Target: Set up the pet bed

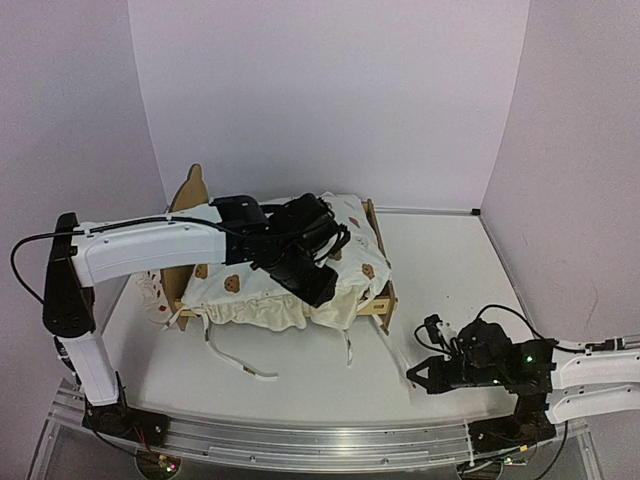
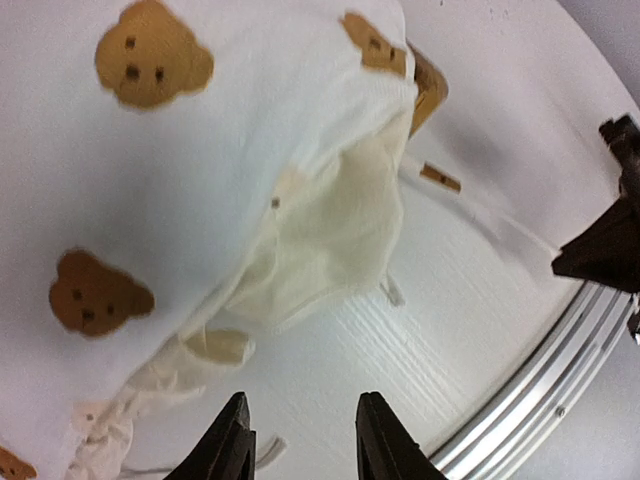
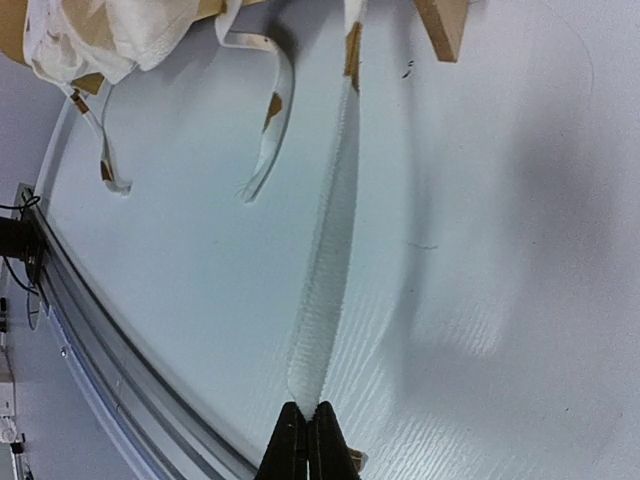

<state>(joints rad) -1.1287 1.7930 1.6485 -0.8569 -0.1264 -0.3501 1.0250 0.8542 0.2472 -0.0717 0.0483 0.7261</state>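
The pet bed [image 1: 378, 305] is a light plywood frame with an ear-shaped headboard [image 1: 190, 190], standing mid-table. A cream bear-print cushion [image 1: 260, 285] lies across it, its front edge spilling over the rail. My left gripper [image 1: 322, 290] hovers over the cushion's front right part. In the left wrist view that gripper [image 2: 303, 400] is open above the table, just off the cushion's loose edge [image 2: 330, 240], with nothing between its fingers. My right gripper [image 3: 307, 408] is shut on the end of a white cushion tie [image 3: 330, 250]. It sits low on the table right of the bed [image 1: 413, 375].
A small white pillow with red marks [image 1: 153, 295] lies left of the bed. Loose ties [image 1: 240, 362] trail on the table in front of the bed. A metal rail [image 1: 300, 440] runs along the near edge. One wooden bed leg [image 3: 445, 25] stands near the held tie.
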